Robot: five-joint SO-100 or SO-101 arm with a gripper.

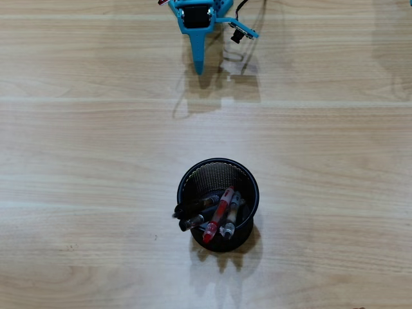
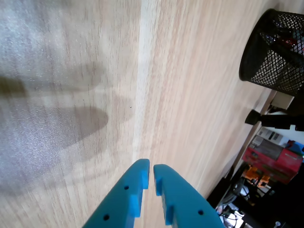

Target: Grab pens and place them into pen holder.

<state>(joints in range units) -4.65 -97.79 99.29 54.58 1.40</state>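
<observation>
The pen holder, a round black mesh cup, stands on the wooden table near the middle of the overhead view. Several pens lean inside it: a red and clear one, a clear one and dark ones. In the wrist view the holder sits at the top right corner. My blue gripper hangs at the top edge of the overhead view, far from the cup. Its fingers rise from the bottom of the wrist view, nearly touching, with nothing between them.
The table's far edge runs down the right side of the wrist view, with red boxes and clutter beyond it. A small black part on a cable hangs beside the arm.
</observation>
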